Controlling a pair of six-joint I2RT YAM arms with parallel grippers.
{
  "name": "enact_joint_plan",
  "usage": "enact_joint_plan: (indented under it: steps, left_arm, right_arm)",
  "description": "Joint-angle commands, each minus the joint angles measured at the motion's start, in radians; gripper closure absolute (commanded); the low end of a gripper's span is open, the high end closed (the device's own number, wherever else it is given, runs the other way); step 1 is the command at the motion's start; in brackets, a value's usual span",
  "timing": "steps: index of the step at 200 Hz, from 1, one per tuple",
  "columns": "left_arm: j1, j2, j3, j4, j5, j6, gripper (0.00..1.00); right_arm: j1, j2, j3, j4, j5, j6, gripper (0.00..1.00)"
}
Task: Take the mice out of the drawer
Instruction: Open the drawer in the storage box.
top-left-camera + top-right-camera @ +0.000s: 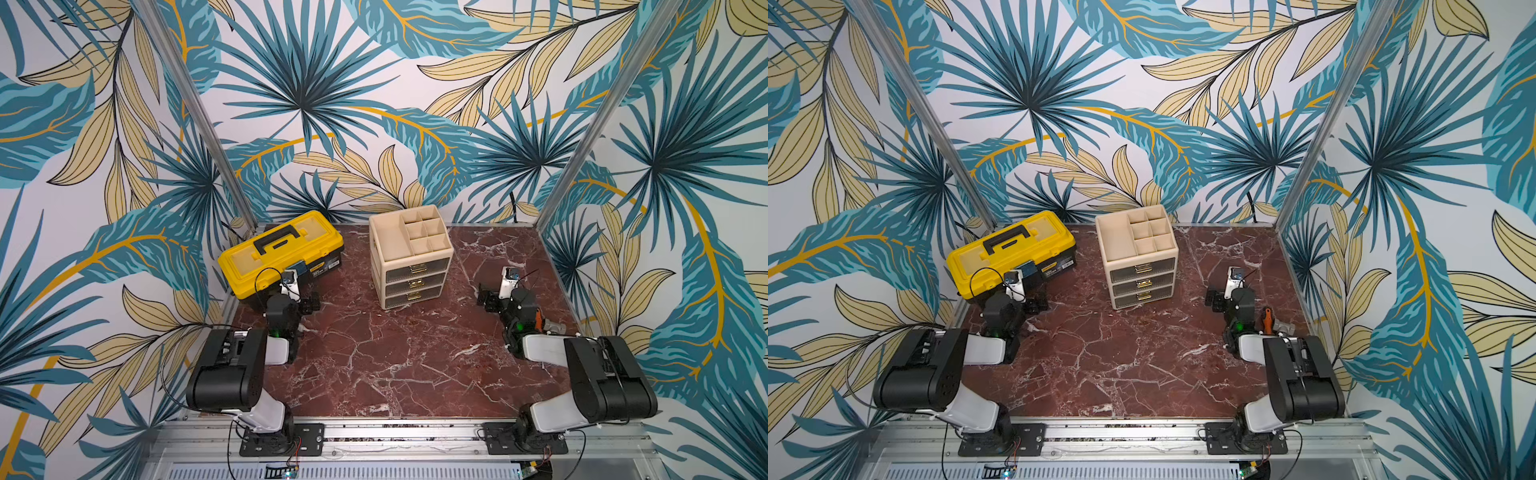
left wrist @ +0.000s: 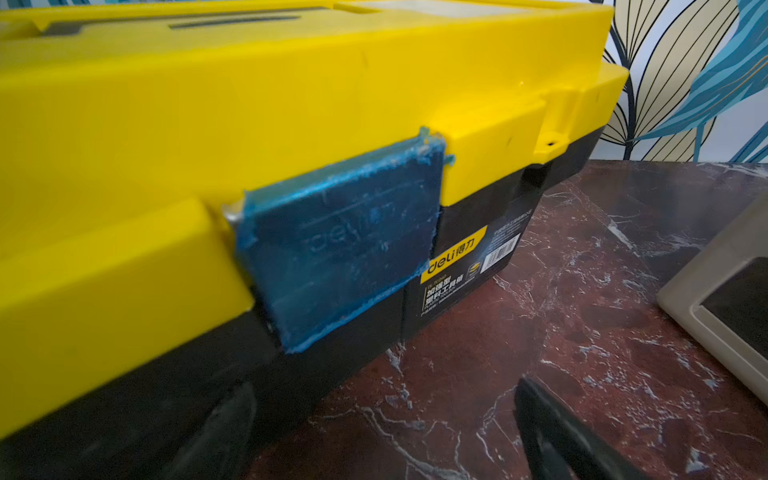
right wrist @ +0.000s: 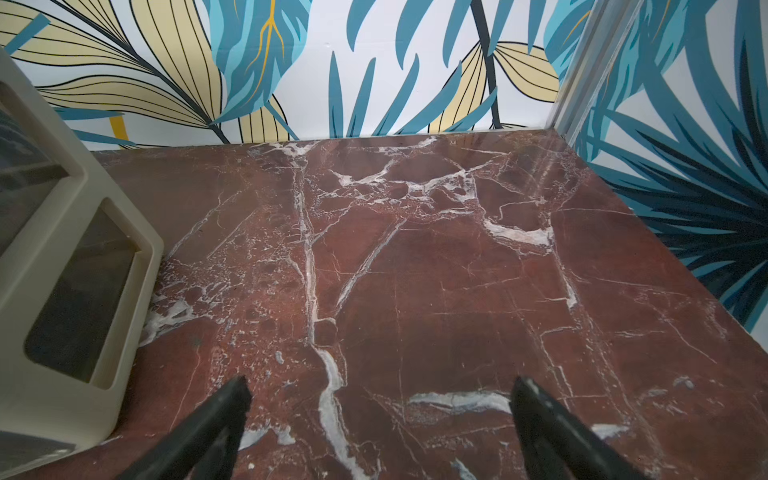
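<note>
Right wrist view: my right claw is spread wide, empty, over the marble tabletop. My left claw is the same, by the yellow toolbox. No mice visible, prob. inside the beige drawer unit, all 3 drawers shut. Step 1 isn't begun. Next: hook a gold handle, pull straight.

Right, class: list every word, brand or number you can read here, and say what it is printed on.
"deli 得力": sticker on the base of the yellow-lidded black plastic toolbox.
"deli": faint, raised, on its blue-covered latch.
"加强型 塑料工具箱": same sticker, below the brand.
Barcode and fine print: too small to read.
</note>
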Motion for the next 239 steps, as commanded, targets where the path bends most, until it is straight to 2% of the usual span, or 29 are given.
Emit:
enact_joint_plan:
  steps: [1,92,134,152,174,191,222,239]
  left_arm:
    - [0.0,0.004,0.022,0.01,0.012,0.01,0.0]
    - [-0.001,0.002,0.018,0.016,0.024,0.014,0.0]
    - [-0.008,-0.05,0.008,-0.005,0.023,0.025,0.0]
    - [-0.029,-0.124,0.017,-0.083,-0.009,0.039,0.0]
    - [-0.077,-0.243,0.052,-0.25,-0.055,0.056,0.0]
    - [-0.107,-0.359,0.111,-0.424,-0.053,0.011,0.0]
    - [-0.199,-0.506,0.255,-0.721,-0.048,-0.078,0.0]
    - [-0.252,-0.535,0.354,-0.85,-0.04,-0.125,0.0]
  right_arm:
    - [-0.002,0.004,0.003,-0.002,0.004,-0.004,0.0]
    - [-0.002,0.004,0.003,-0.004,0.004,-0.004,0.0]
    - [-0.002,-0.003,0.0,-0.001,0.009,-0.006,0.0]
    - [0.003,-0.06,0.006,-0.058,-0.004,-0.016,0.0]
    - [0.002,-0.204,0.075,-0.32,-0.026,0.013,0.0]
    - [0.001,-0.309,0.109,-0.45,-0.092,0.063,0.01]
    - [0.003,-0.422,0.221,-0.715,-0.194,0.315,0.01]
    - [0.009,-0.466,0.267,-0.793,-0.315,0.447,0.0]
